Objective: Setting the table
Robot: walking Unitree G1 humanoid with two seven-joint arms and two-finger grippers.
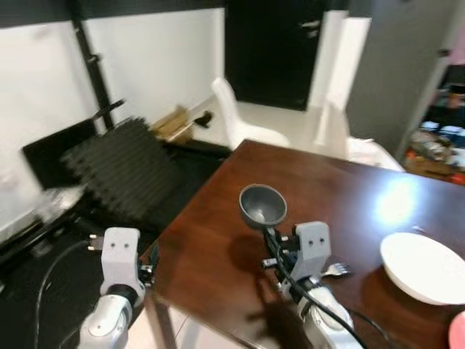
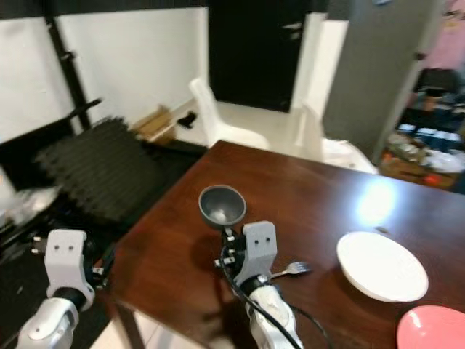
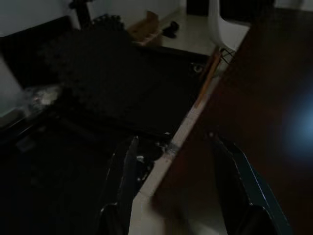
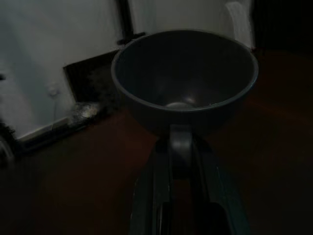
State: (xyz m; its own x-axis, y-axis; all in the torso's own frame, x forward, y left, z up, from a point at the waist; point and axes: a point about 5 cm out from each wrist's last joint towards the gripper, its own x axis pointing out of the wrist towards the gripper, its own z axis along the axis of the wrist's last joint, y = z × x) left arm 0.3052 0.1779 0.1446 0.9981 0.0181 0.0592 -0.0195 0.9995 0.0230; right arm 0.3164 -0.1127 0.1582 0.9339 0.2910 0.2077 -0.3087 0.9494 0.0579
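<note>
My right gripper (image 4: 180, 134) is shut on the near rim of a grey bowl (image 1: 262, 205), holding it tilted just above the dark brown table (image 1: 327, 189). A silver fork (image 1: 336, 270) lies on the table beside my right wrist. To its right sit a white plate (image 1: 423, 267) and, at the front right, a pink plate (image 2: 434, 329). My left gripper (image 3: 178, 161) is open by the table's left front corner, one finger on each side of the table edge, with nothing in it.
A white chair (image 1: 236, 116) stands at the table's far corner. Black foam panels (image 1: 120, 163) and a cardboard box (image 1: 174, 122) lie on the floor to the left. A dark doorway (image 1: 269, 51) is behind.
</note>
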